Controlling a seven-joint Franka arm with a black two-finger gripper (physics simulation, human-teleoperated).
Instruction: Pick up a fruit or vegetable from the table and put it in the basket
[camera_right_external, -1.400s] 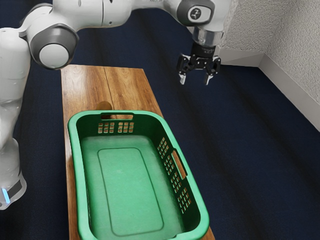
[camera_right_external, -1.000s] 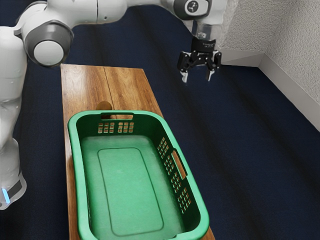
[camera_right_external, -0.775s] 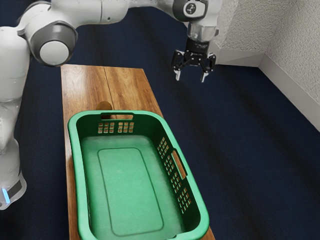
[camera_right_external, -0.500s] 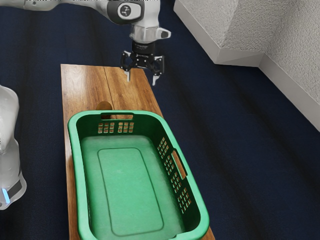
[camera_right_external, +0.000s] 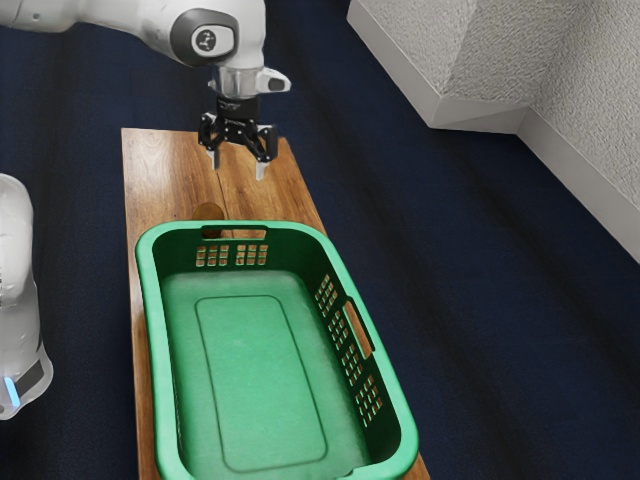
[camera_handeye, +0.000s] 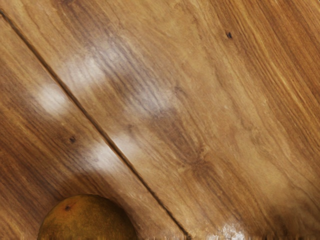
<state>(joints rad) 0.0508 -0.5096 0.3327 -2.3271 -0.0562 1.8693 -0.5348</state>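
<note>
gripper (camera_right_external: 237, 169) — pointing down, raised above table (camera_right_external: 160, 170), beyond far end of basket (camera_right_external: 149, 300) in exterior view | fingers well apart, holding nothing | round brown fruit (camera_handeye: 87, 222) — on table near basket's far end; dark spot (camera_handeye: 68, 207) upward; partly hidden, long axis unclear
</note>
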